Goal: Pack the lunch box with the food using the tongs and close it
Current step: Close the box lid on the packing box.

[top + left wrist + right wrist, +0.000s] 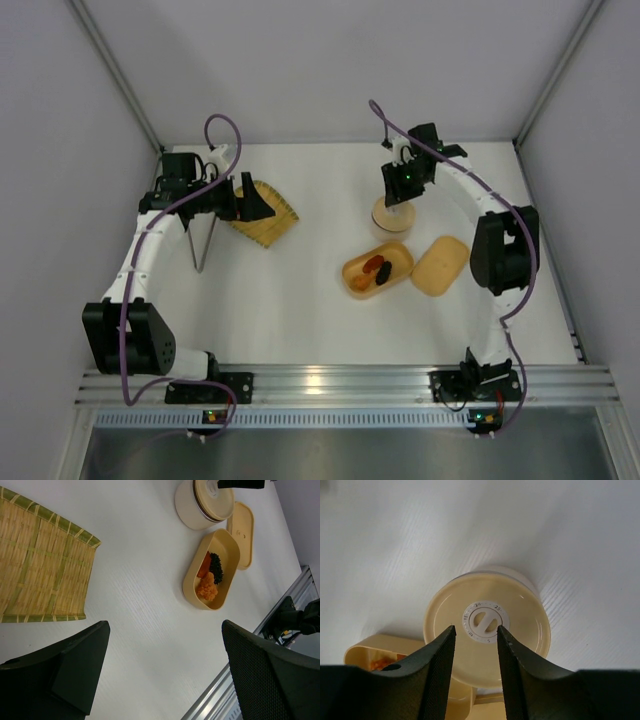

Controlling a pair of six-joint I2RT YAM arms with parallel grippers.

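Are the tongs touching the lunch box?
Apart. The top view shows the tongs lying well left of the lunch box, with bare white table between them.

So the lunch box [348, 275] sits a bit right of centre on the table [300, 300] with the food [378, 268] in it. Its lid [440, 265] lies flat just to its right, and the round container [383, 225], own lid on, stands right behind the box on the far side. Way over left is the woven tray [265, 213], well apart from the box, with the tongs [201, 262] on the table just left of it and a little nearer.
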